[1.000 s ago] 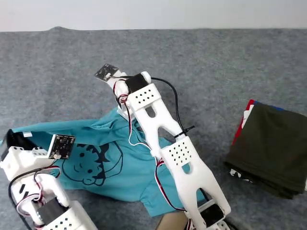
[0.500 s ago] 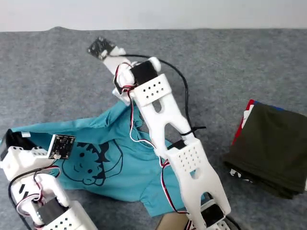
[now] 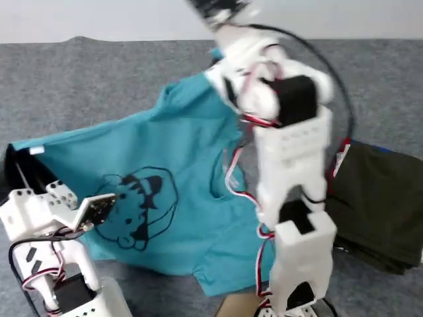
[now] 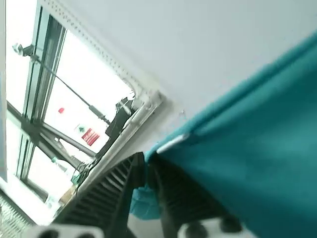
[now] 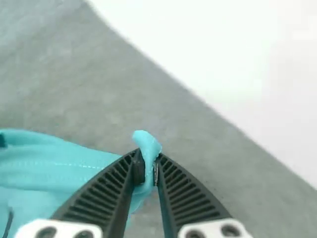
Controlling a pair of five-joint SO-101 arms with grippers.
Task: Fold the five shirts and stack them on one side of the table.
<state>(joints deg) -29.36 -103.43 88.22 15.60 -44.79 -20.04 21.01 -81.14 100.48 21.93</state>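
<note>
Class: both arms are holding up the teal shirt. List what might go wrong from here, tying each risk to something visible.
1. The right gripper pinches only a small nub of the teal shirt, so the cloth may slip out.
2. The shirt hangs against that arm's loose wires, so it might snag.
3. That arm stands close to the folded stack, and a swing may knock it.

A: Where are the two arms?
B: The right arm [image 3: 294, 191] stands tall from the near edge of the desk [image 3: 79, 79], its wrist high over the far side. The left arm [image 3: 49, 264] sits low at the near left corner.
A: And the pincers?
B: The right pincer [image 5: 146, 163] is clamped on a fold of the teal shirt [image 3: 178, 132]. The left pincer [image 4: 146, 158] grips the shirt's edge.
</note>
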